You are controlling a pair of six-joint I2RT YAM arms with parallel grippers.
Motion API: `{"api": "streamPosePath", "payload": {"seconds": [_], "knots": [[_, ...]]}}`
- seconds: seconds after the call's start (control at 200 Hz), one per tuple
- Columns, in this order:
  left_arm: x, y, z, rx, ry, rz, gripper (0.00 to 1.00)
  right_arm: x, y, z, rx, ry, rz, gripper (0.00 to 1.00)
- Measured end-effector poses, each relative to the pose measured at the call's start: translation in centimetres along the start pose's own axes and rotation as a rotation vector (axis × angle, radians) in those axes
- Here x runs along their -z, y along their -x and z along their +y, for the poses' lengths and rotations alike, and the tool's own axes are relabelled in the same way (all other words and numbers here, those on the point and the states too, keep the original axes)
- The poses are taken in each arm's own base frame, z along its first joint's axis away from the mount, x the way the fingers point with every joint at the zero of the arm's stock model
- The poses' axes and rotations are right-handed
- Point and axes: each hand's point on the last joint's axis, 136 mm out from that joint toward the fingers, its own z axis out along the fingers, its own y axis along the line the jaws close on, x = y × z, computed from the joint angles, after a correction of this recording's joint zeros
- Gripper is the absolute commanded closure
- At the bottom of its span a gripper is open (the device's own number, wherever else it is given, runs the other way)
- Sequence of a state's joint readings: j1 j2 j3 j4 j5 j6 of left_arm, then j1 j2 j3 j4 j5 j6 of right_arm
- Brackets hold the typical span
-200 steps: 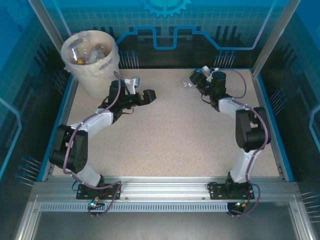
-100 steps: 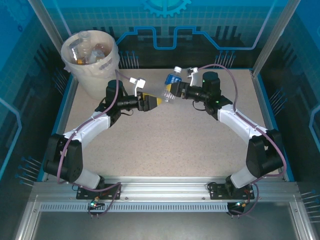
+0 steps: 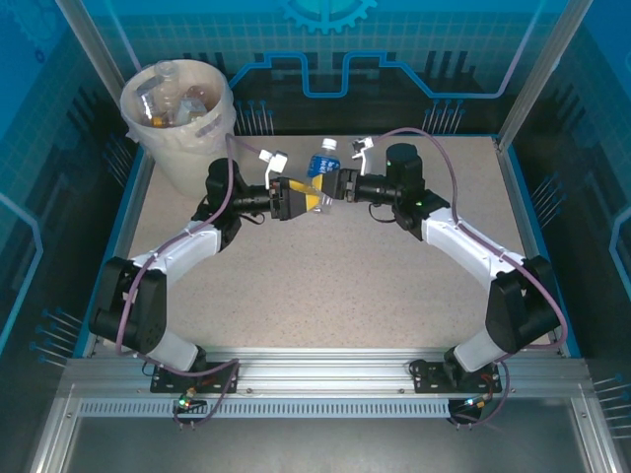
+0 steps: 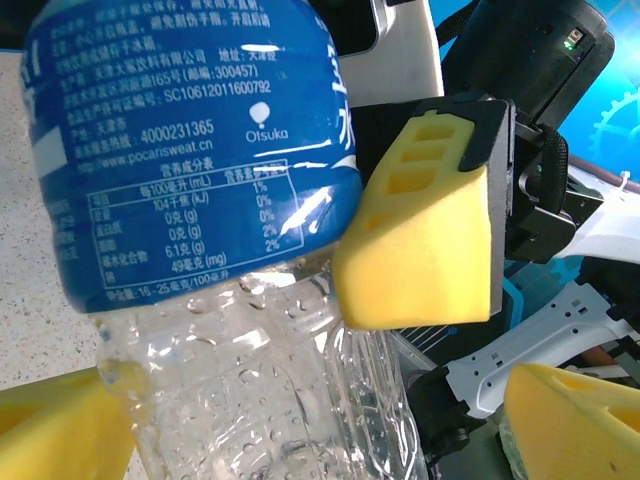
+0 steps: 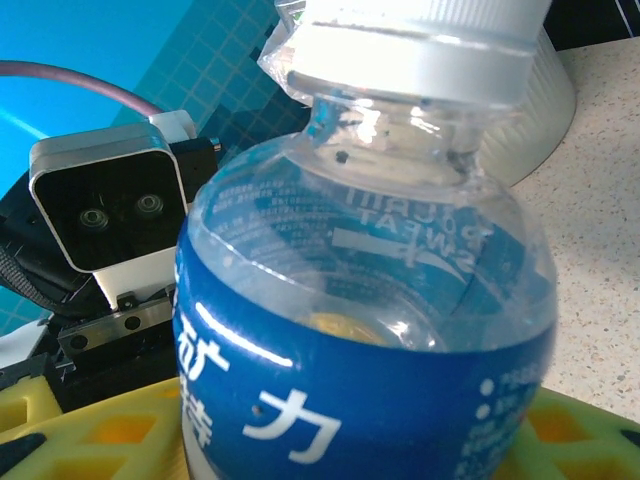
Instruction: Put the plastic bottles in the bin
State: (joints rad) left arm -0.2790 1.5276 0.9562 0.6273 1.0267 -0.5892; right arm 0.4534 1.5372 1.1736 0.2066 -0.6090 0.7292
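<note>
A clear plastic bottle (image 3: 321, 177) with a blue label and white cap hangs above the table between the two arms. My right gripper (image 3: 340, 184) is shut on it, its yellow pad (image 4: 420, 240) pressing the bottle (image 4: 200, 200) just below the label. My left gripper (image 3: 296, 197) stands open around the clear lower body, with one pad (image 4: 60, 425) against the bottle and the other pad (image 4: 575, 425) well clear of it. In the right wrist view the bottle (image 5: 360, 330) sits between my yellow fingers (image 5: 90, 430). The cream-white bin (image 3: 192, 158) at the far left holds several bottles (image 3: 173, 99).
The left arm's wrist camera (image 5: 110, 200) faces the right gripper at close range. Blue walls and metal posts (image 3: 99, 59) enclose the speckled table (image 3: 345, 286). The bin stands close behind the left arm's elbow.
The right arm has lifted the bottle from the right of the table's middle and carried it left into the left gripper's jaws. The left fingers have narrowed a little around it.
</note>
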Motion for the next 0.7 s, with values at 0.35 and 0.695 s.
{"api": "streamPosePath", "payload": {"seconds": [0.35, 0.695], "knots": [[-0.2, -0.7, 0.9, 0.01, 0.035, 0.012, 0.45, 0.0, -0.1, 0.0, -0.005, -0.001, 0.005, 0.37], [-1.3, -1.4, 1.6, -0.032, 0.149, 0.007, 0.49, -0.1, -0.2, 0.2, 0.022, -0.063, 0.014, 0.01]]}}
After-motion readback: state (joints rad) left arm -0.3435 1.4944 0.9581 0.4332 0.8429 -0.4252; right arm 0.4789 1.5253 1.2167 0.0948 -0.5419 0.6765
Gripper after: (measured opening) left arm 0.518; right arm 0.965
